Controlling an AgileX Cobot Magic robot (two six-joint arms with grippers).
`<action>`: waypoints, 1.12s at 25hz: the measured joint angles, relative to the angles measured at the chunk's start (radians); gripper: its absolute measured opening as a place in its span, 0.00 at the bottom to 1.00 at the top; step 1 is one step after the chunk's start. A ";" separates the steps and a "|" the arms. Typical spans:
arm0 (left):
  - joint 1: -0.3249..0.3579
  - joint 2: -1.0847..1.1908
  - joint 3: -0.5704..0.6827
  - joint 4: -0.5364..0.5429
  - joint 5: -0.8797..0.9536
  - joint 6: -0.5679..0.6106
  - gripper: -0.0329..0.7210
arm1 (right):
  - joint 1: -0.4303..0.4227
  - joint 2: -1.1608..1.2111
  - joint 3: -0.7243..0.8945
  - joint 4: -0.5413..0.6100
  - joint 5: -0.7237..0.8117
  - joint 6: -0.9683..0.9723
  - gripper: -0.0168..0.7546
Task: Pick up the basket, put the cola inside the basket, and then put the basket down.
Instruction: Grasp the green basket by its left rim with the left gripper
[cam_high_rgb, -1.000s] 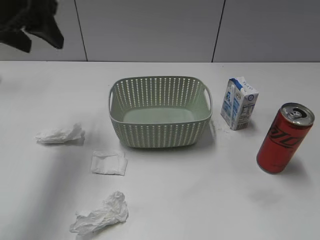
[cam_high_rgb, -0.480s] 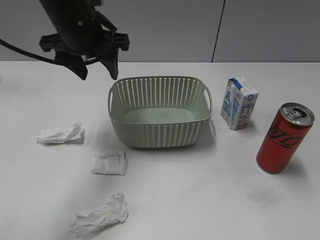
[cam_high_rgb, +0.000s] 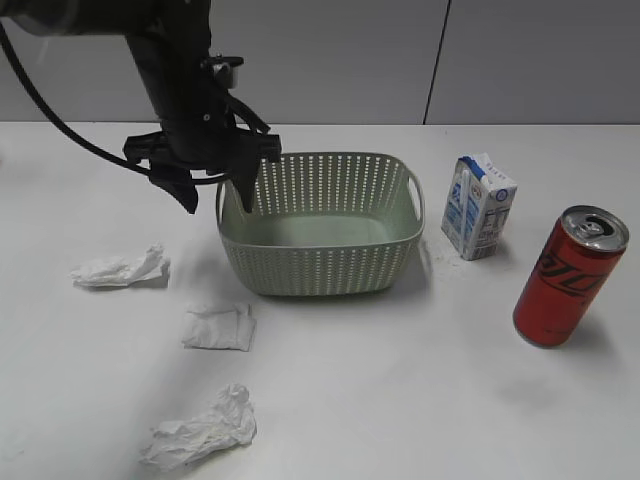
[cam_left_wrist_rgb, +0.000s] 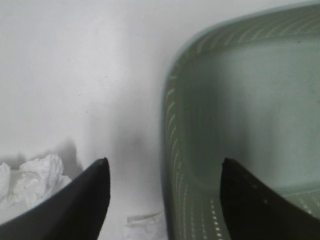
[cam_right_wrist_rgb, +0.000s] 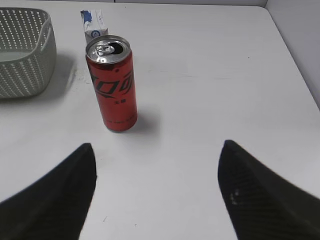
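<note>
The pale green basket (cam_high_rgb: 318, 222) stands on the white table, empty; it also shows in the left wrist view (cam_left_wrist_rgb: 240, 130) and in the right wrist view (cam_right_wrist_rgb: 22, 52). My left gripper (cam_high_rgb: 216, 195) is open and straddles the basket's left wall, one finger outside and one inside (cam_left_wrist_rgb: 162, 162). The red cola can (cam_high_rgb: 568, 277) stands upright at the right. In the right wrist view the cola (cam_right_wrist_rgb: 112, 84) is ahead and left of my open, empty right gripper (cam_right_wrist_rgb: 157, 147). The right gripper is out of the exterior view.
A blue-and-white carton (cam_high_rgb: 480, 206) stands right of the basket, behind the cola (cam_right_wrist_rgb: 93, 25). Three crumpled tissues lie left of and in front of the basket (cam_high_rgb: 122, 268) (cam_high_rgb: 217, 326) (cam_high_rgb: 200, 428); two show in the left wrist view (cam_left_wrist_rgb: 32, 177).
My left arm has come down from the upper left to the basket's left wall, and its open fingers now straddle that wall. Basket, cola and carton have not moved.
</note>
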 joint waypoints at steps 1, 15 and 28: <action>0.000 0.011 0.000 0.000 -0.006 -0.003 0.74 | 0.000 0.000 0.000 0.000 0.000 0.000 0.76; 0.000 0.073 -0.003 -0.002 -0.022 -0.034 0.30 | 0.000 0.000 0.000 0.000 0.000 0.001 0.76; 0.002 0.039 -0.003 -0.052 -0.015 -0.040 0.05 | 0.000 0.000 0.000 0.000 0.000 0.001 0.76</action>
